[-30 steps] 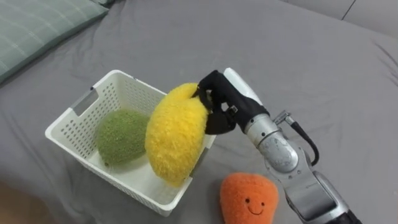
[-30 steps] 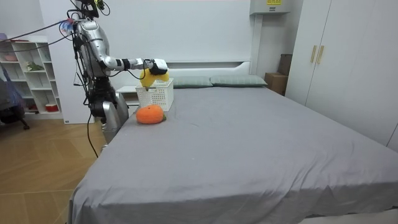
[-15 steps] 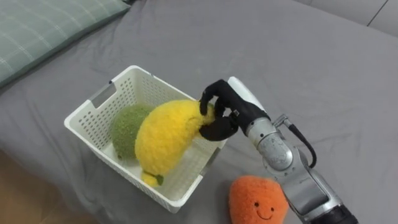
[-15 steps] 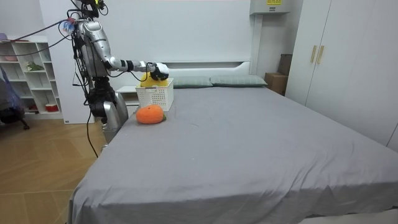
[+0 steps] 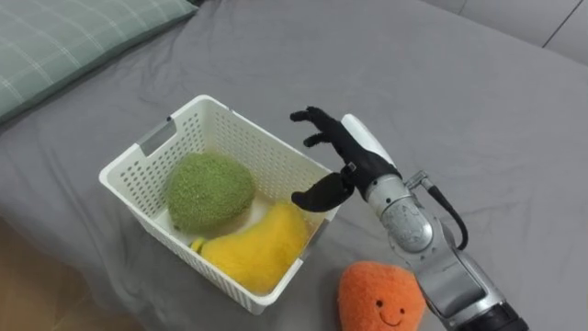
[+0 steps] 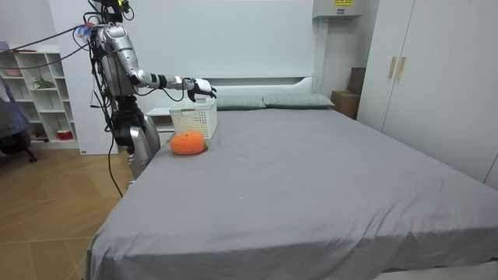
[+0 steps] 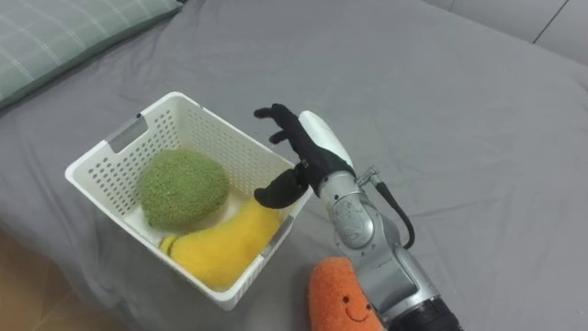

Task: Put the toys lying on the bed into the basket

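Note:
A white slotted basket (image 5: pixel 147 152) (image 7: pixel 103 152) (image 6: pixel 194 120) rests on the grey bed near its corner. Inside lie a round green plush (image 5: pixel 209 190) (image 7: pixel 182 187) and a long yellow plush (image 5: pixel 250 249) (image 7: pixel 220 243), side by side. My right hand (image 5: pixel 338 152) (image 7: pixel 299 142) (image 6: pixel 201 86) hovers just above the basket's right rim, fingers spread and slightly bent, holding nothing. An orange plush with a smiling face (image 5: pixel 381 294) (image 7: pixel 337 296) (image 6: pixel 187 143) sits on the bed to the near right of the basket, below my forearm.
A pale green checked pillow (image 5: pixel 64 41) lies at the far left, and another pillow (image 6: pixel 299 100) lies by the headboard. I stand at the bed's corner beside a white shelf unit (image 6: pixel 35 93). Bare grey sheet (image 5: pixel 478 119) spreads to the right.
My right hand has let go of the yellow plush, which dropped into the basket beside the green one. The fingers went from curled to spread.

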